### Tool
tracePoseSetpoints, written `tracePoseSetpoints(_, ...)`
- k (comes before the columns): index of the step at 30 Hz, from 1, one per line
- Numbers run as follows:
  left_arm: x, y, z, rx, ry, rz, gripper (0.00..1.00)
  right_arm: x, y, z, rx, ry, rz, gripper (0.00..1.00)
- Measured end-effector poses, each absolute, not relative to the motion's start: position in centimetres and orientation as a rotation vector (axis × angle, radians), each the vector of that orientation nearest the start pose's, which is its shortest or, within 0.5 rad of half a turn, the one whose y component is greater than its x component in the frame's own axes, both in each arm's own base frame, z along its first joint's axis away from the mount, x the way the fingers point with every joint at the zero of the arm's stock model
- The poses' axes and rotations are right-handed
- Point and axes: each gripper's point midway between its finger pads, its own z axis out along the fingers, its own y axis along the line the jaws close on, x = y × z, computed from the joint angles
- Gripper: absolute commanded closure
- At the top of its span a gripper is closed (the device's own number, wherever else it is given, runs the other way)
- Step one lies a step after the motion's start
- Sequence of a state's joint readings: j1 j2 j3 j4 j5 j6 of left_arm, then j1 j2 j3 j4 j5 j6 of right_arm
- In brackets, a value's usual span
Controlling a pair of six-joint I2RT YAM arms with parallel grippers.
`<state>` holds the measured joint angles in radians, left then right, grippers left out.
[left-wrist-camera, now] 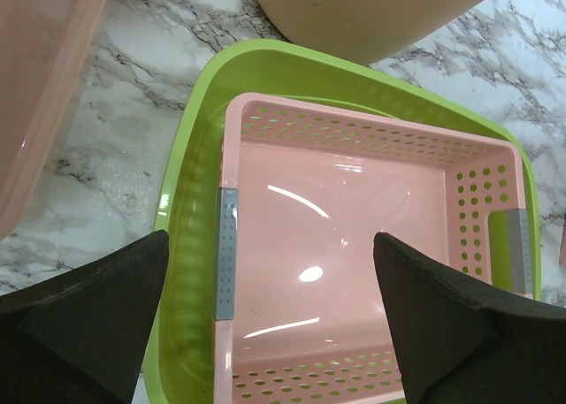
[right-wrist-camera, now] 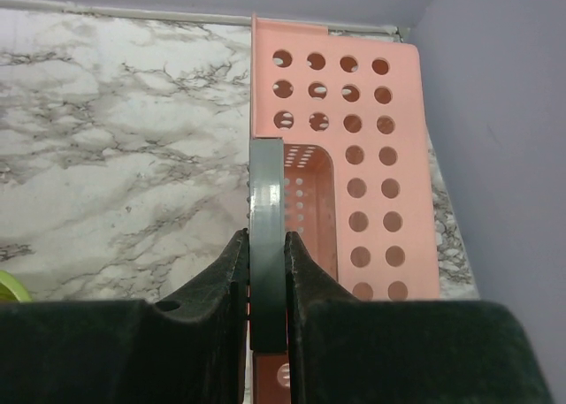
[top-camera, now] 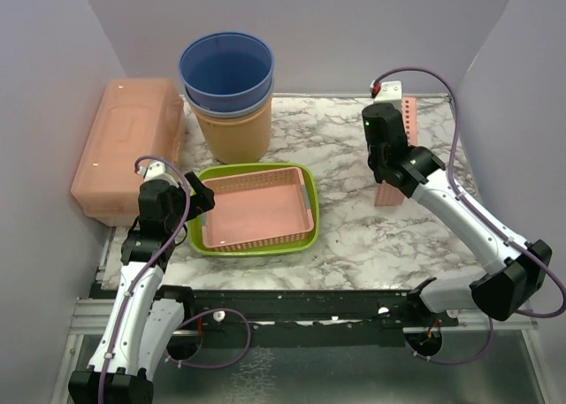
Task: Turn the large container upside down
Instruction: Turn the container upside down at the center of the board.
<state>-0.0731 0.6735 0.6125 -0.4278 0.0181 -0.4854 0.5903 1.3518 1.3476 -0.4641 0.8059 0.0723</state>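
Here: pink basket (right-wrist-camera: pixel 363 183) rim clamped between right fingers (right-wrist-camera: pixel 219 285).

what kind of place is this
Probably a robot lab test cell: plain purple walls box in a marble-patterned table, with a mounting rail along its near edge.

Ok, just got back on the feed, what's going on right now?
The right gripper is shut on the grey handle of a perforated pink basket, which stands on its side, not yet upside down. The left gripper hangs open over a second pink basket nested in the green tray, touching nothing.
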Motion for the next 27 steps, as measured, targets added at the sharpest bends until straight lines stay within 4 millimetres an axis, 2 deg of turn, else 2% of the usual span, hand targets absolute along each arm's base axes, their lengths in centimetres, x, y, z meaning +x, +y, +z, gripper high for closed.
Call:
tracePoseSetpoints(7, 26.2, -4.2, 17.3, -0.415, 2.041, -0.362, 0.01, 36.2, 10.6, 30.8, -0.106, 1.877, -0.438, 0.99)
tracePoseSetpoints(13, 26.3, -4.2, 17.2, -0.417, 2.043, -0.361, 0.01, 36.5, 10.0, 32.2, -0.135, 1.815, -0.533, 0.99)
tracePoseSetpoints(16, 26.3, -4.1, 17.2, -0.418, 2.043, -0.36, 0.01, 36.7, 10.1, 32.1, -0.142, 1.816, -0.54, 0.99)
tracePoseSetpoints(19, 26.3, -4.1, 17.2, -0.418, 2.043, -0.36, 0.01, 37.4, 11.0, 30.1, -0.175, 1.858, -0.551, 0.99)
tracePoseSetpoints(22, 26.3, -4.1, 17.2, -0.418, 2.043, -0.361, 0.01, 38.3, 12.5, 26.7, -0.233, 1.925, -0.555, 0.99)
tracePoseSetpoints(25, 26.3, -4.1, 17.2, -0.418, 2.043, -0.361, 0.01, 38.0, 13.5, 22.7, -0.3, 2.021, -0.591, 0.99)
tracePoseSetpoints(27, 26.3, -4.1, 17.2, -0.418, 2.043, -0.36, 0.01, 37.6, 14.2, 20.7, -0.349, 2.071, -0.597, 0.99)
